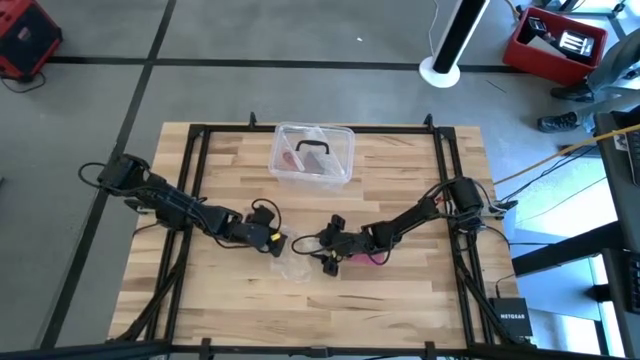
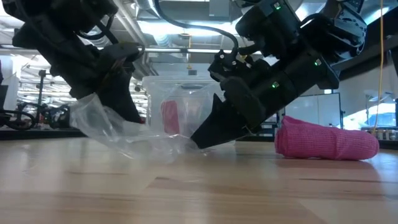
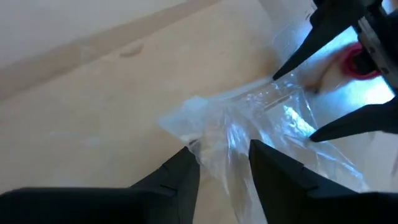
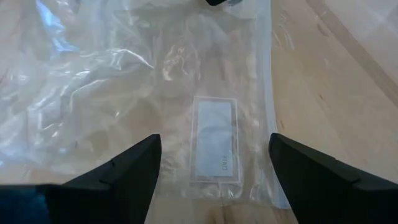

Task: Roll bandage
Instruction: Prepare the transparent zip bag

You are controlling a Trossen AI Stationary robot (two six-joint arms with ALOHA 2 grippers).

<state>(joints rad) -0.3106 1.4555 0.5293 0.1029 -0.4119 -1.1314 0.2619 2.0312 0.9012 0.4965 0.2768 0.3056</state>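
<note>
On the near half of the wooden worktop (image 1: pixel 400 290) lies the crumpled clear plastic wrapper (image 2: pixel 134 134), between the two arms. The left end effector (image 3: pixel 224 163) is closing on one end of it, fingers still apart with film between them. The right end effector (image 4: pixel 214 168) stands wide over the wrapper's other end, fingertips down at the worktop, with a white label (image 4: pixel 214 148) on the film showing between them; it holds nothing.

Just behind the right end effector, under that arm, rests the bandage (image 2: pixel 326 143), a pink fabric roll lying on its side on the worktop. In the low view its long axis runs across the picture, one rounded end pointing toward the right end effector and the other away from it. From above only a small pink patch (image 1: pixel 365 258) shows beneath the arm.

Farther back, near the far edge at the middle, stands the clear plastic box (image 1: pixel 312 155). It is open-topped and holds a reddish item and a dark one; what they are cannot be made out.
</note>
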